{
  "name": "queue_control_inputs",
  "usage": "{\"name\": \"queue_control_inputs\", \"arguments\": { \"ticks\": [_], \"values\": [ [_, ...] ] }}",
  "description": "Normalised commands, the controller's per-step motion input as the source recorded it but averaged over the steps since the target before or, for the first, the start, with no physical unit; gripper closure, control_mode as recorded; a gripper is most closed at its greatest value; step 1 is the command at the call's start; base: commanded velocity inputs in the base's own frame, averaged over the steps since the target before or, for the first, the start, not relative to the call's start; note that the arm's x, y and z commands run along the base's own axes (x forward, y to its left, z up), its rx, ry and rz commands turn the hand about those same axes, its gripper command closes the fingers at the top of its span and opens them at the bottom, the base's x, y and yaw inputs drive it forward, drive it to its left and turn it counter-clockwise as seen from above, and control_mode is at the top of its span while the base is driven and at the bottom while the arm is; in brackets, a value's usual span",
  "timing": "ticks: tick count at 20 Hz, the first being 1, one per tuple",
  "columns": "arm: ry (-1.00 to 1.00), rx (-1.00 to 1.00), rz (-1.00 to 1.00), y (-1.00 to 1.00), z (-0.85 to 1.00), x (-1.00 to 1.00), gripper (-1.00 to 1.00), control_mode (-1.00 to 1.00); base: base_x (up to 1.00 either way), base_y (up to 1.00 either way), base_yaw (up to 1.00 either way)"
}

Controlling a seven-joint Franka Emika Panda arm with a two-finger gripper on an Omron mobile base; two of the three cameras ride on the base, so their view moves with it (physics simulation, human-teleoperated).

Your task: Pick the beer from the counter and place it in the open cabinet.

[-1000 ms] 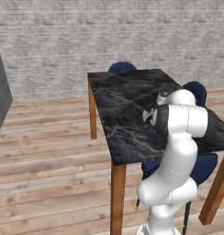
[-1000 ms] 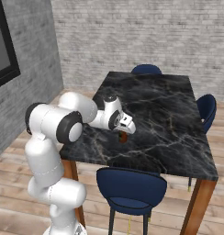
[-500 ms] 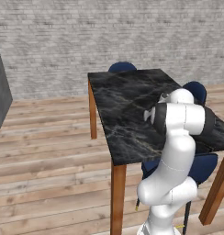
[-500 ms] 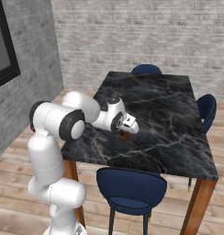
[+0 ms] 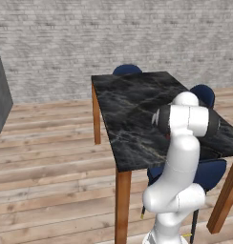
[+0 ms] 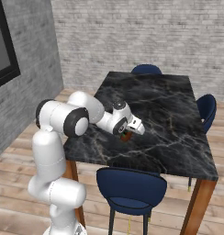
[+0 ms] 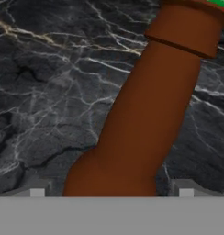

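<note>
No words, numbers or brand marks can be read anywhere. The beer (image 7: pixel 150 105) shows only a green sliver at its top edge — plain colour, no lettering legible.

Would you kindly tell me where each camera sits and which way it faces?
Left base view: behind-left of the arm, looking forward and down at the counter.
Right base view: behind-right; same counter, arm, and the gripper over the beer.
Hand view: on the hand, looking along the fingers at the beer's neck.
Both base views share counter and blue chairs.
</note>
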Motion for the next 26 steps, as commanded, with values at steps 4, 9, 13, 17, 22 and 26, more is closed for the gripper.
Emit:
{"name": "queue_control_inputs", "arguments": {
  "ticks": [4, 9, 13, 17, 22, 26],
  "values": [
    [-0.01, 0.02, 0.00, 0.00, -0.17, 0.19, 1.00, -1.00, 0.00, 0.00, 0.00],
    [0.00, 0.01, 0.00, 0.08, -0.05, 0.08, 1.00, -1.00, 0.00, 0.00, 0.00],
    [0.00, 0.01, 0.00, 0.13, 0.00, 0.01, 1.00, -1.00, 0.00, 0.00, 0.00],
    [-0.03, 0.00, 0.00, 0.00, 0.04, 0.00, 1.00, -1.00, 0.00, 0.00, 0.00],
    [-0.15, -0.01, 0.01, 0.12, 0.36, -0.04, 1.00, -1.00, 0.00, 0.00, 0.00],
    [-0.27, -0.09, 0.06, 0.31, 0.78, -0.18, 1.00, -1.00, 0.00, 0.00, 0.00]
  ]
}}
